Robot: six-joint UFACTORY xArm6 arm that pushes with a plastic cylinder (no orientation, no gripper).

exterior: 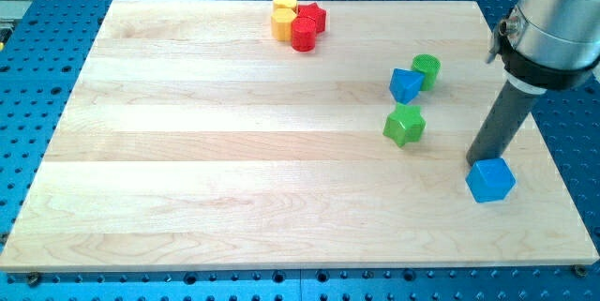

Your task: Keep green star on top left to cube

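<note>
Nearest the view's bottom, at the view's right, a blue cube (pixel 490 180) sits on the pale wooden table (pixel 234 151), close to its right edge. The dark rod comes down from the view's top right, and my tip (pixel 480 161) meets the table just at the cube's upper left corner; it seems to touch the block, though the cube's top hides the very end, so contact is not certain. There are no jaws on this arm, only the straight rod, so nothing is open, closed or gripping. Farther up and to the left, apart from the cube and the tip, lies the green star (pixel 404 125), standing right up against the block above it. Just above it is a second blue block (pixel 406 85), of an angular shape that is hard to name from here, and pressed against that block's upper right side is a green cylinder (pixel 427 69) with a ribbed look. Farthest away, near the table's top edge and left of centre, four blocks huddle together touching: a red cylinder (pixel 304 34) at the front, a yellow block (pixel 281 25) to its left, a yellow cylinder (pixel 285 4) behind that, and a red star (pixel 314 15) at the cluster's right. The table rests on a blue perforated base (pixel 37 20).
</note>
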